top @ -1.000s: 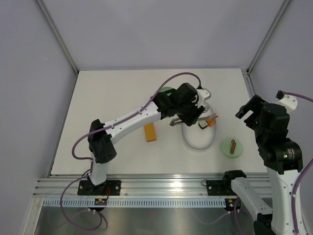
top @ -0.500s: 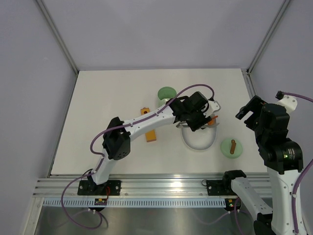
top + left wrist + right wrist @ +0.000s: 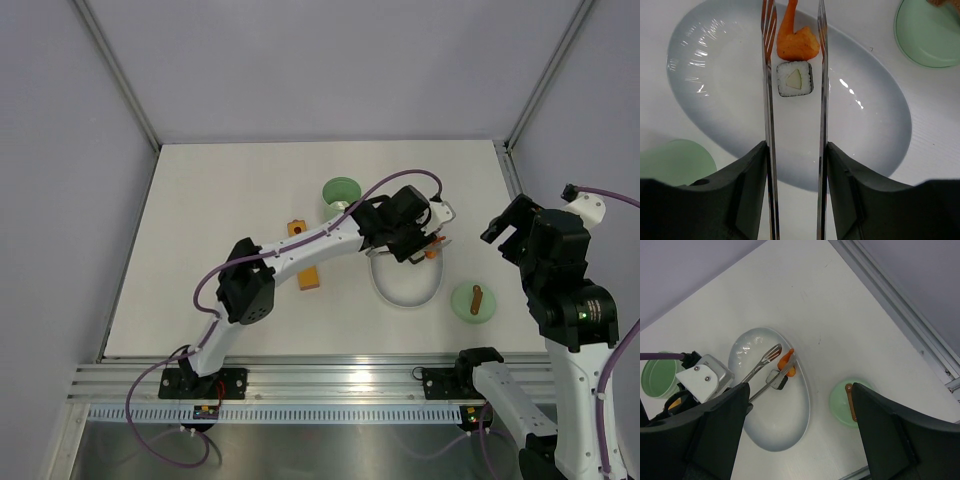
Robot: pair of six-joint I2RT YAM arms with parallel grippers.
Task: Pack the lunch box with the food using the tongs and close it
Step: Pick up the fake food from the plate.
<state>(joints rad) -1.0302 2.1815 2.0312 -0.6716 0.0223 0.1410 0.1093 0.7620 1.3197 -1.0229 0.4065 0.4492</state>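
Note:
My left gripper (image 3: 795,150) is shut on the grey tongs (image 3: 768,100), one finger pressing each arm. The tongs reach out low over the white plate (image 3: 715,75). Their tips flank an orange food piece (image 3: 799,44), and a dark-and-white cube (image 3: 795,79) lies between the arms just behind it. From above, that gripper (image 3: 405,228) sits at the plate's (image 3: 405,288) far end. The mint lunch box (image 3: 341,190) stands open behind it. Its lid (image 3: 473,300) with the brown handle lies right of the plate. My right gripper (image 3: 518,228) hangs open, high at the right, holding nothing.
A long orange block (image 3: 307,272) lies left of the plate under the left arm, and its far end shows beyond the arm. The table's metal rail edge (image 3: 900,305) runs along the right side.
The left arm has moved down and slightly across over the plate's far end, lowering the tong tips toward the orange piece and uncovering more of the lunch box. The right arm has not moved.

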